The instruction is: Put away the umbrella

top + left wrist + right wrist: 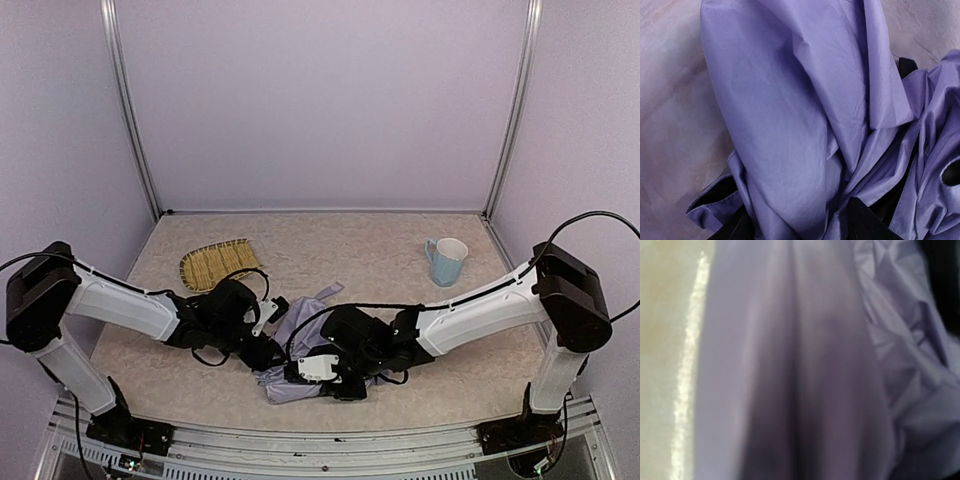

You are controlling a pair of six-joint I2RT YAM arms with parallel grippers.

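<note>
1. The umbrella [300, 325] lies crumpled on the tabletop [380, 250], near the front edge and about midway between the two arm bases. It is a loose heap of pale lavender fabric, with black underside showing in some folds
2. The left pincer [265, 350] is low at the heap's left edge, right against the fabric. Its wrist view shows one broad lavender fold close below, with bare tabletop to one side and dark patches along the bottom. The fingers show only faintly there; this pincer is partly open, but I cannot tell whether it is closing or grasping fabric
3. The right pincer [305, 372] reaches in from the right and sits on the near part of the heap, with fabric spreading out around and beneath it. Its wrist view is blurred lavender cloth almost edge to edge, plus a strip of tabletop. No fingers show, so its state cannot be told
4. The two pincers are near each other, with the umbrella between and under them
5. A woven tray [217, 263] lies behind the left arm and a pale blue mug [446, 261] stands at the right rear, both well apart from the umbrella
</note>
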